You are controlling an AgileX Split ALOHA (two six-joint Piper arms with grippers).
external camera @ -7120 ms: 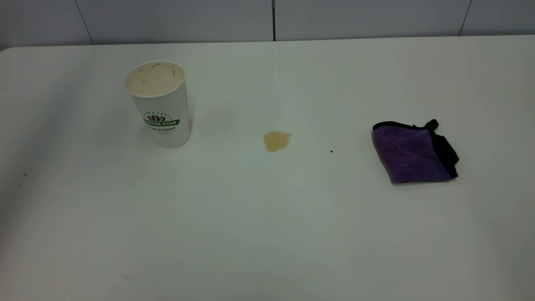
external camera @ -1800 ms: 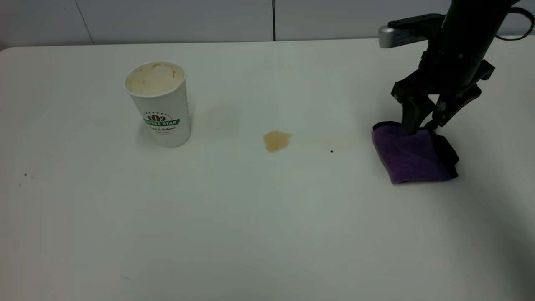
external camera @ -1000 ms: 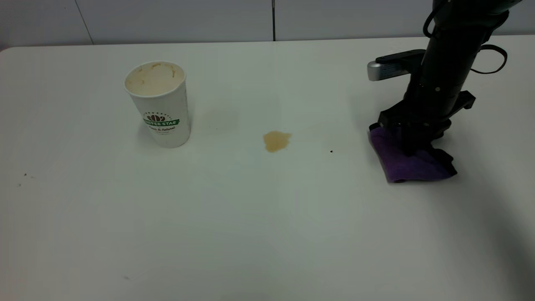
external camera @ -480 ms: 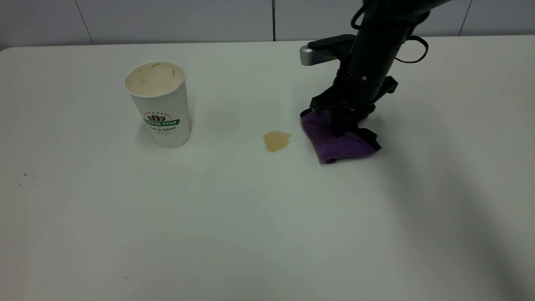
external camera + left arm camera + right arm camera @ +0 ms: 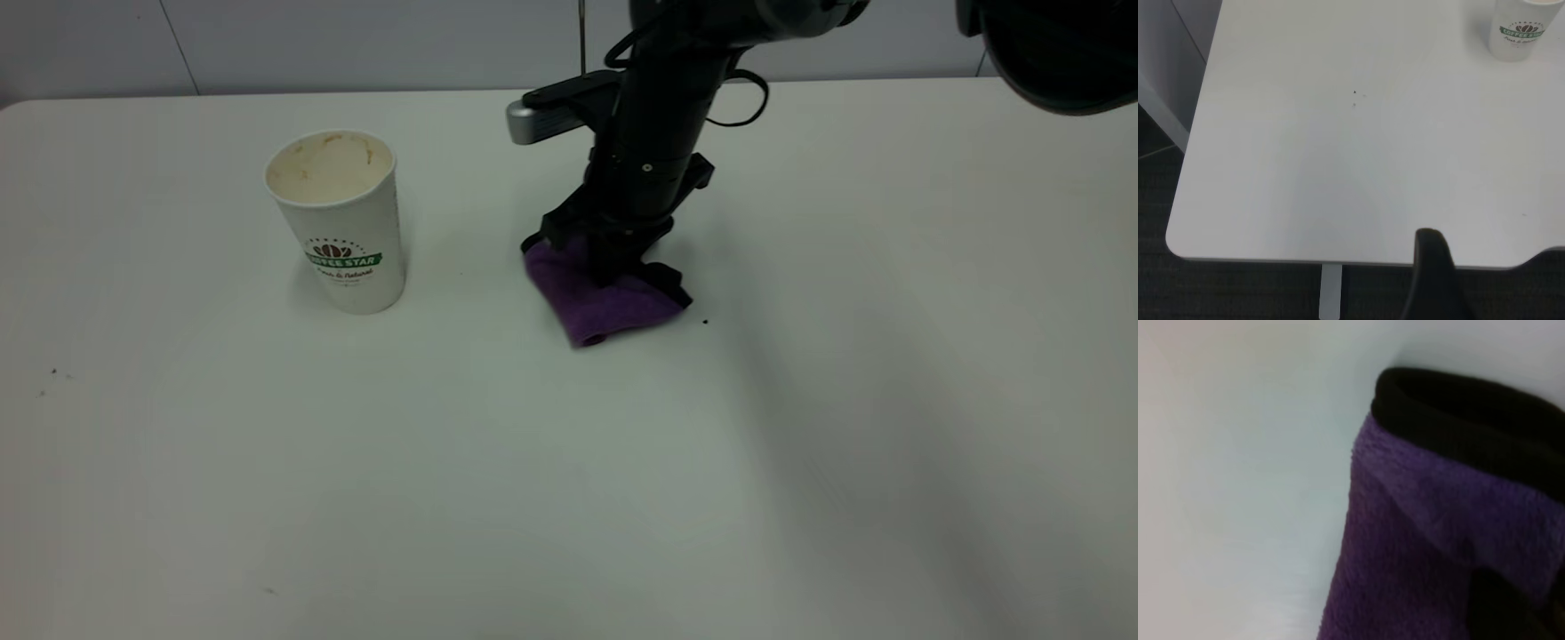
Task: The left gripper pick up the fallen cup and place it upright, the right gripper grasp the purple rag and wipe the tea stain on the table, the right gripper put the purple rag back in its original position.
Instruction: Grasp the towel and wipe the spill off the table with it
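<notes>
Wiping step in hand: right end effector (image 5: 613,267) clamps the rag (image 5: 597,300) flat on the desk (image 5: 569,462), cup (image 5: 340,222) upright; next, rubbing strokes.

The white table (image 5: 267,462) is carrying a paper cup (image 5: 341,222) standing up and a purple rag (image 5: 594,298) lying near its middle.

A bare test room, by the look of it: one plain white table (image 5: 569,498) with rounded corners, grey panelled wall (image 5: 373,40) with dark seams behind it, dark carpet-like floor (image 5: 1238,293) below the edge, and a black robot arm (image 5: 662,107) working over the tabletop.
</notes>
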